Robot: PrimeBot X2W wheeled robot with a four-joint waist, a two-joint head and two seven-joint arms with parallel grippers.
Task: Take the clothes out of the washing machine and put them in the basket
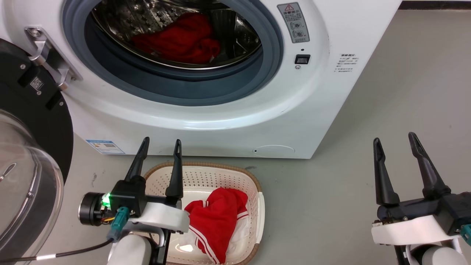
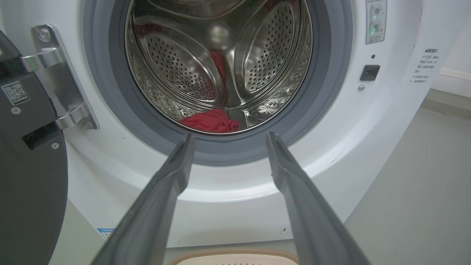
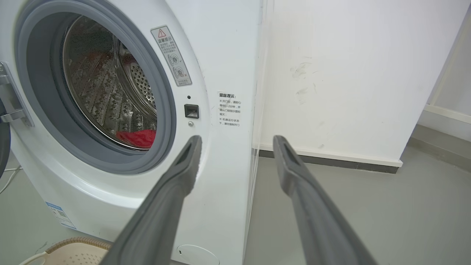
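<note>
One garment (image 1: pixel 217 217) lies in the basket (image 1: pixel 220 178), the other garment (image 1: pixel 180 38) waits in the washing machine (image 1: pixel 220 123); my left gripper (image 1: pixel 162 140) stands open, empty.

Head down, wrists fwd: washing machine (image 1: pixel 220 127)

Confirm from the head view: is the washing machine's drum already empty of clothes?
No: one red garment lies in the washing machine drum, and the other red garment is in the basket.

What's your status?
Left gripper and right gripper: jaws open, empty. One red garment in basket, second red garment in drum. Door open, opening unobstructed.
</note>
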